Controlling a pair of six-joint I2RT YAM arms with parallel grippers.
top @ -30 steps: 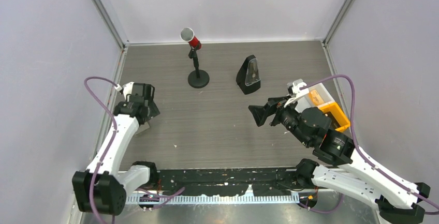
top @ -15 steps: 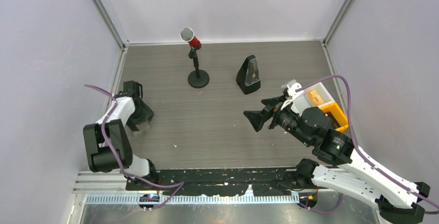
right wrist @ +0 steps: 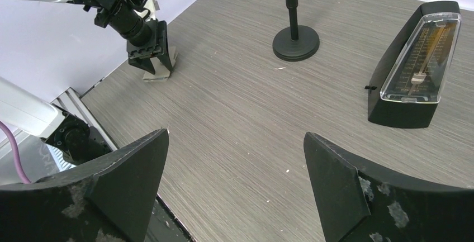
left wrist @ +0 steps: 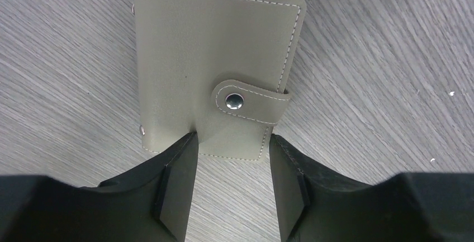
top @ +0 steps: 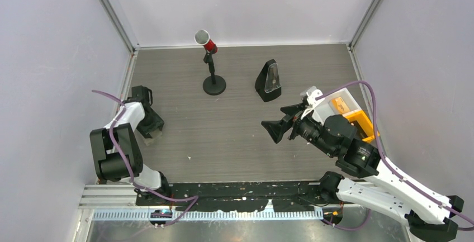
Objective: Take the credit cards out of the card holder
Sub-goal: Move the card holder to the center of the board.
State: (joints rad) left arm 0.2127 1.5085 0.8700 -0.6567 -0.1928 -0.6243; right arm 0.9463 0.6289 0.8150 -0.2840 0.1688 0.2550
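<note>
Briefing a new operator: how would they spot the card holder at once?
Look at the left edge of the table, beneath the left end effector. The card holder lies flat there: a closed grey-green folder with pale stitching and a metal snap, unlike the upright metronome and stand.

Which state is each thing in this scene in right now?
card holder, flat on table, snap fastened shut
left fingers, apart, tips at one edge of the holder
right fingers, wide apart, empty
metronome, upright
microphone stand, upright
</note>
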